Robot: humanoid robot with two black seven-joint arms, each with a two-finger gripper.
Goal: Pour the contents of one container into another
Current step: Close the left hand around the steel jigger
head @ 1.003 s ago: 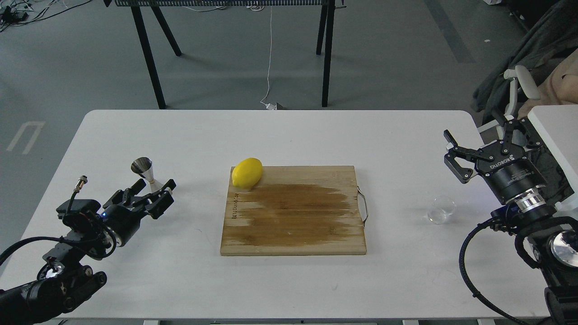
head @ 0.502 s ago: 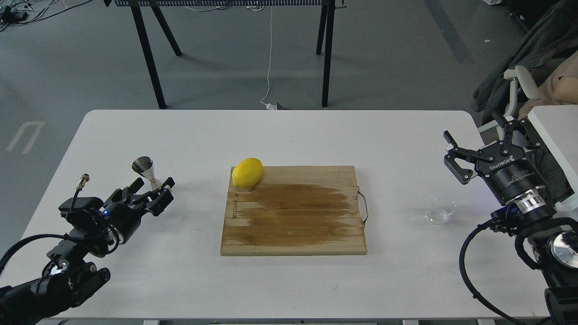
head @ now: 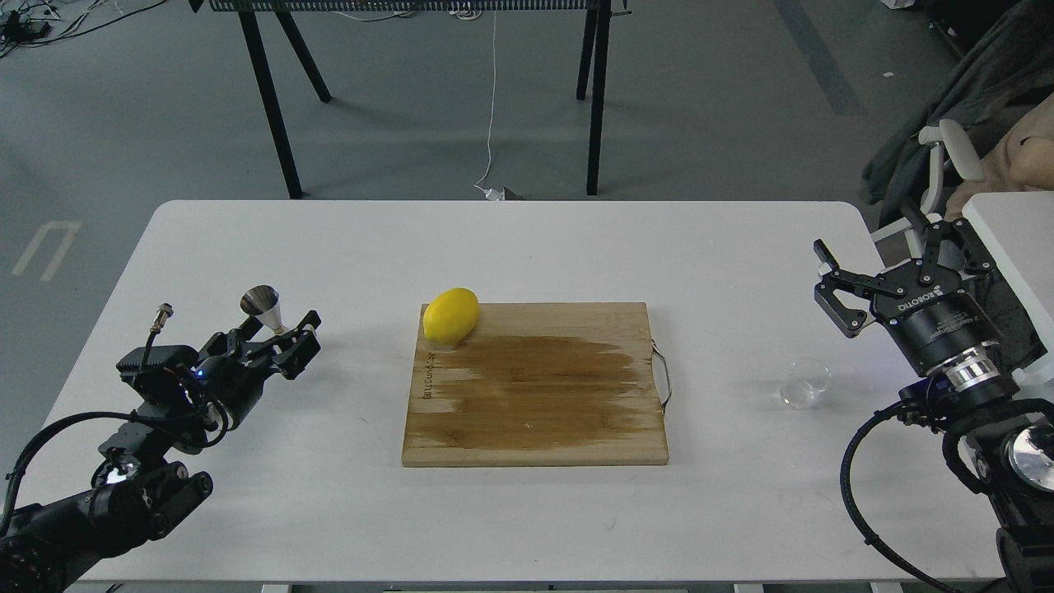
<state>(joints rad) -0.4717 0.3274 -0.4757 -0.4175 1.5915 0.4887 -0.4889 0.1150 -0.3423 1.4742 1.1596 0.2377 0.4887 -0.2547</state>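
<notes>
The steel jigger (head: 262, 306) stands upright at the table's left side. My left gripper (head: 272, 336) is open just in front of it, one finger on each side of its lower cone, whose base is hidden behind the fingers. I cannot tell whether they touch it. The clear glass cup (head: 805, 383) sits upright on the table to the right of the cutting board. My right gripper (head: 866, 235) is open and holds nothing, raised behind and to the right of the cup and apart from it.
A wooden cutting board (head: 535, 412) with a wet stain lies mid-table, a lemon (head: 450, 315) on its far-left corner and a metal handle (head: 663, 377) on its right edge. A second white table's corner (head: 1009, 235) stands beside my right arm.
My left gripper has crept forward toward the jigger, its fingers now flanking the lower cone. My right gripper has shifted slightly to the right. The cup and the jigger have not moved.
</notes>
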